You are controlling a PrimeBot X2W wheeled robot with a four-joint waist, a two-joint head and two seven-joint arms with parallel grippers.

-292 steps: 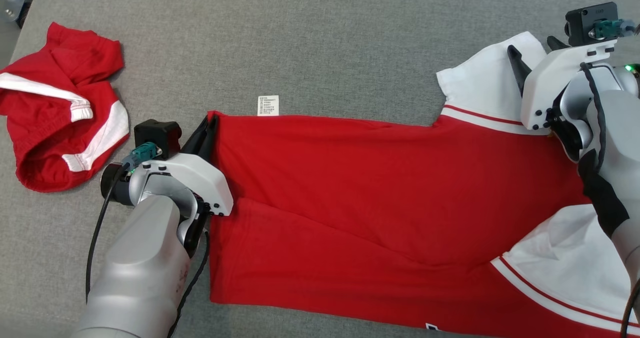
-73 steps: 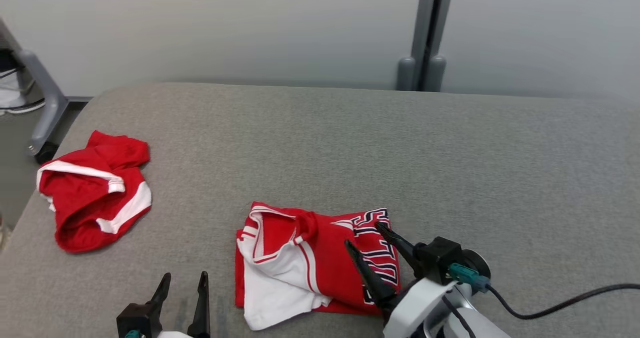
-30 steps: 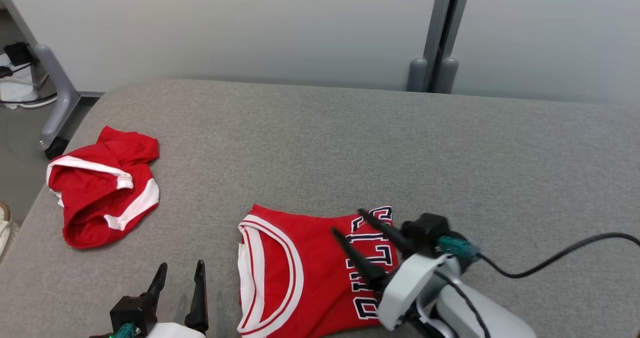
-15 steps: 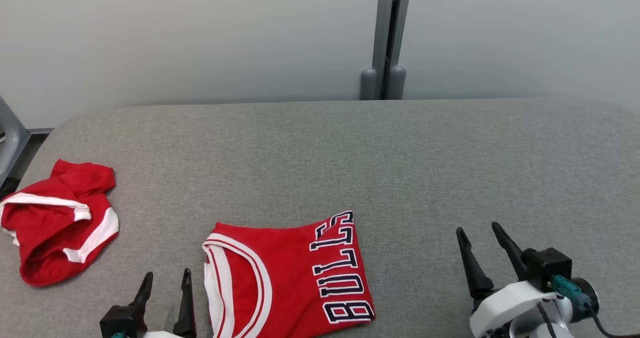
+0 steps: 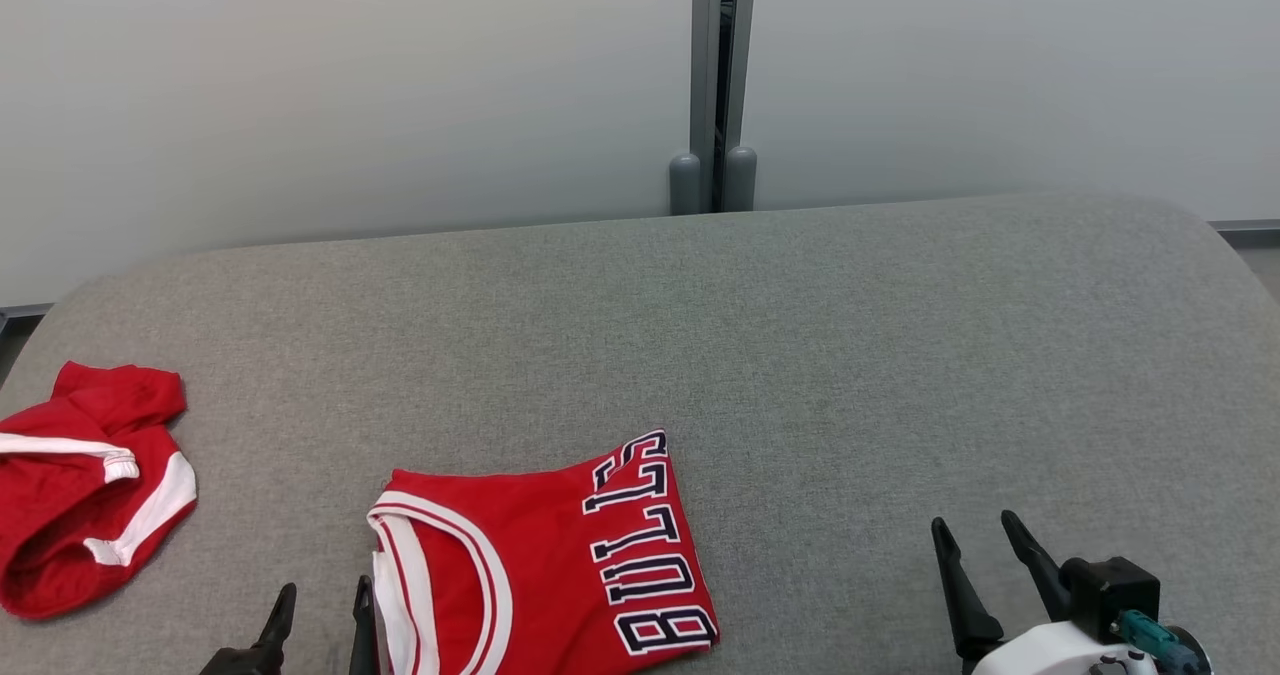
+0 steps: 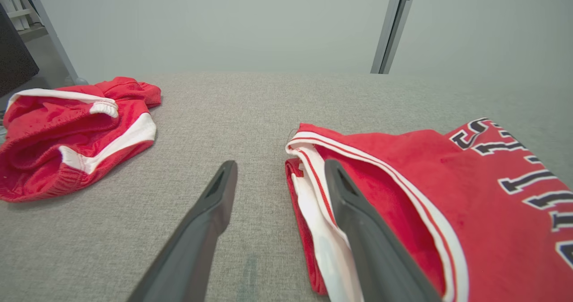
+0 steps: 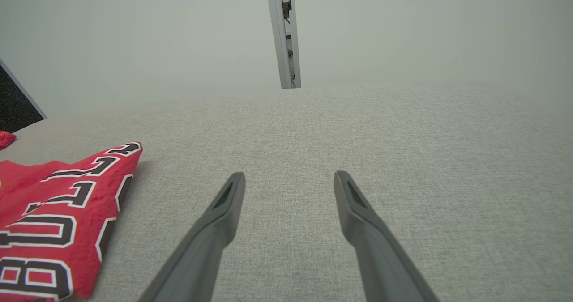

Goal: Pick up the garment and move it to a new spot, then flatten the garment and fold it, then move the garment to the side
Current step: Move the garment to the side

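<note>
Grey fabric-covered table [image 5: 800, 355] against a plain pale wall [image 5: 300, 105], a vertical grey post [image 5: 712, 75] behind it.

Two red garments lie on one grey counter [image 5: 800, 335]. One is a folded jersey [image 5: 540, 565] at the near edge, left of the middle. The other is a crumpled pair of shorts [image 5: 85, 500] at the left edge. Two grippers rise over the near edge, the left gripper [image 5: 327, 585] and the right gripper [image 5: 973, 520], each with two dark fingers [image 5: 955, 580], four in all. One grey post [image 5: 712, 75] stands behind the far edge, between two pale wall panels [image 5: 350, 85].
</note>
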